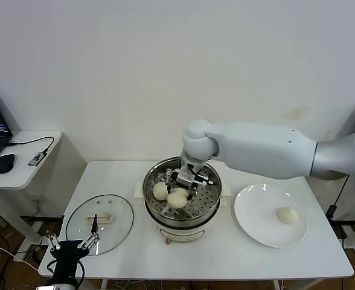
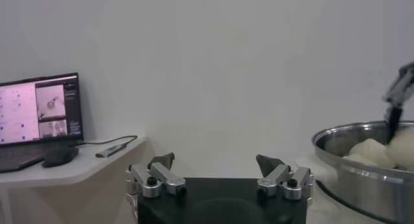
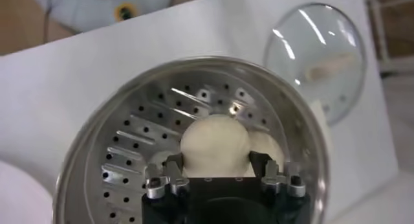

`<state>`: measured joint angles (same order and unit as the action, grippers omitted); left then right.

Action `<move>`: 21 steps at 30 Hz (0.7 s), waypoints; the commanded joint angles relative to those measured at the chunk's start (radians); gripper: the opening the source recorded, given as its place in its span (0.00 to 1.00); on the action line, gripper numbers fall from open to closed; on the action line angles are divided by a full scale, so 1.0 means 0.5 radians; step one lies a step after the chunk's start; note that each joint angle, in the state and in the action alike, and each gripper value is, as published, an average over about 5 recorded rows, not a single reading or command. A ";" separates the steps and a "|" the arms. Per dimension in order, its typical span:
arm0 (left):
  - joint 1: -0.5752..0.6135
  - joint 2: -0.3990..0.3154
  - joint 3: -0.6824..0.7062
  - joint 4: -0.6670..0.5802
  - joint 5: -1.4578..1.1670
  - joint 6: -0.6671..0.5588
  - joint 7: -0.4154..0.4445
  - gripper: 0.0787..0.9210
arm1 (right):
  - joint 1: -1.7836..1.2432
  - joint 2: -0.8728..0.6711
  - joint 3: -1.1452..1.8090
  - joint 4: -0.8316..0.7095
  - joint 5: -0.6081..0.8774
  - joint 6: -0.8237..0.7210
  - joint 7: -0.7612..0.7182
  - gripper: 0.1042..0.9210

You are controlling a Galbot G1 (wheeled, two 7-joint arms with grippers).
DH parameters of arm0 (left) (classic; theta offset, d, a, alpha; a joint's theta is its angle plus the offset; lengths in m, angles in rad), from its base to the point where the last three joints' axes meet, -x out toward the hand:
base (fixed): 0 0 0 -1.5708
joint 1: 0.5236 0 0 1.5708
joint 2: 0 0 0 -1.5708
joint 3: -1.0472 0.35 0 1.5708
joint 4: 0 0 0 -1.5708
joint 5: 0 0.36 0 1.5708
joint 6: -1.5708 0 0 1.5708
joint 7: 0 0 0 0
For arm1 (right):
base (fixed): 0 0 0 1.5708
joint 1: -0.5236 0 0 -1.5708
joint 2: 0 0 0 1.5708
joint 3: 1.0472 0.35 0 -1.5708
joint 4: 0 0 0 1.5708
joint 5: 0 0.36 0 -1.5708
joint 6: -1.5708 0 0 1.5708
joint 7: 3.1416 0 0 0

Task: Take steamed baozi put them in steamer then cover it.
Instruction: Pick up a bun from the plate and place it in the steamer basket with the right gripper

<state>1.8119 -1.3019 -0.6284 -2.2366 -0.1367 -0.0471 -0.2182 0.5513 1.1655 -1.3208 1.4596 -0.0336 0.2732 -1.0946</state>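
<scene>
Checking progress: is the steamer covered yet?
No. The cover lies on the table, left of the open steamer, where the right claw holds a baozi.

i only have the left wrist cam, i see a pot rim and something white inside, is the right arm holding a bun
Observer: Yes. The right gripper sits over the steamer tray with a baozi between its fingers.
Operator: how many buns are in the pot
Observer: The head view shows two, side by side; the second baozi lies on the robot's left of the held one.
Operator: any left outside
Observer: One more baozi on the white plate, right of the steamer.
Operator: where's the lid
Observer: The cover lies flat on the table left of the steamer, by your open left gripper.
</scene>
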 commanded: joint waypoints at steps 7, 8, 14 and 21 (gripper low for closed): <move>-0.011 0.003 0.004 0.006 -0.003 -0.001 -0.003 0.88 | -0.037 0.056 -0.073 0.015 -0.136 0.153 0.002 0.65; -0.011 0.003 0.004 0.006 -0.004 -0.001 -0.003 0.88 | -0.040 0.055 -0.074 0.013 -0.136 0.152 0.000 0.65; -0.014 0.002 0.004 0.015 -0.002 -0.006 -0.009 0.88 | -0.057 0.050 -0.066 0.005 -0.134 0.152 0.016 0.66; -0.014 0.011 0.000 0.006 -0.002 -0.011 -0.014 0.88 | 0.019 -0.010 -0.014 0.012 -0.102 0.140 0.007 0.84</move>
<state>1.8048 -1.2986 -0.6268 -2.2305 -0.1381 -0.0509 -0.2235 0.5324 1.1746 -1.3409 1.4601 -0.0874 0.3381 -1.0879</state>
